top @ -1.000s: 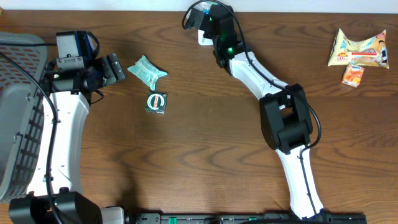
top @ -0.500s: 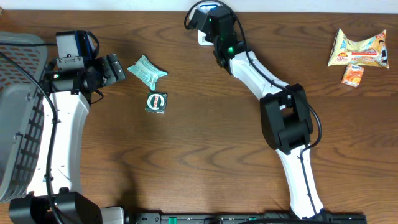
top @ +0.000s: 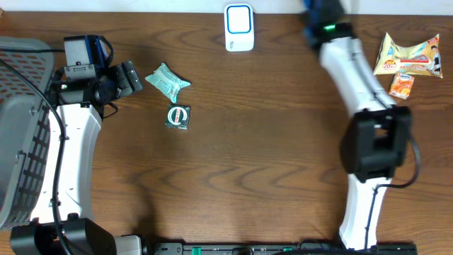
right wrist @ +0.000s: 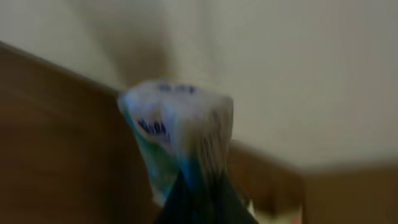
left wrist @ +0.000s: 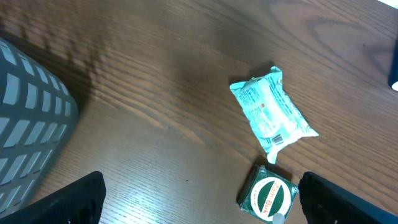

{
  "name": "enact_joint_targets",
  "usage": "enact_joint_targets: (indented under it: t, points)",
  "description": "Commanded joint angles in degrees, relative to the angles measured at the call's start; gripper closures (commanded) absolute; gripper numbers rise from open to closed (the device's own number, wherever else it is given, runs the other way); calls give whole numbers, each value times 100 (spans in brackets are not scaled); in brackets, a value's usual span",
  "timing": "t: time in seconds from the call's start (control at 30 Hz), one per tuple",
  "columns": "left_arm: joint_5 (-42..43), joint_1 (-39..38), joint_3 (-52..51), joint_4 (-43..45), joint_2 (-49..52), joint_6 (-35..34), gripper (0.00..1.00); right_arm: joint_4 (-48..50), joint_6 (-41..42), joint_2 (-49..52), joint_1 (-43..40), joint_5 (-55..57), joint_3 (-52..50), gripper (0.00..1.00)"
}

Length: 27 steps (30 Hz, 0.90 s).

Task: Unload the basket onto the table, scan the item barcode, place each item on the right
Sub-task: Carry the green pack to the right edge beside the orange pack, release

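PACKET ON ITS WAY FROM THE READER: My right fingers (right wrist: 199, 208) are clenched on a small white-and-blue packet (right wrist: 177, 130). They pinch it by its lower end, I judge so that the printed face stays free for reading, though the view is too blurred to find a barcode. I hold it near the bench's (top: 269, 163) far edge, to the right of the white scanner (top: 239, 27) and not over its window. My left fingers (top: 131, 76) are spread wide and empty, well left of the scanner. Just beside them lie a mint-green pouch (left wrist: 272, 115) and a dark round-labelled sachet (top: 178, 117), likely items waiting. By my reckoning, the scan is already done.
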Motion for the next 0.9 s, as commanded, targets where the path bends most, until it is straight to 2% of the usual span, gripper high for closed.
enact_joint_targets:
  t: [0.0, 0.1, 0.2, 0.43, 0.63, 0.87]
  points:
    - [-35, 20, -28, -15, 33, -48, 3, -754, 1390, -22, -704, 197, -20, 99]
    - [-35, 20, -28, -15, 33, -48, 3, -1543, 2133, -22, -1331, 39, -20, 99]
    - [-35, 20, -28, -15, 33, -48, 2, -2063, 2555, -22, -1906, -577, -20, 98]
    - [-35, 20, -28, -15, 33, -48, 2, -2531, 3410, -15, -3101, -2398, -24, 98]
    - [-35, 20, -28, -15, 33, -48, 3, -2509, 3536, -4, -3628, -2459, -26, 99]
    - [-35, 20, -28, -15, 33, -48, 2, -2520, 3534, 109, -3823, -2376, -59, 97]
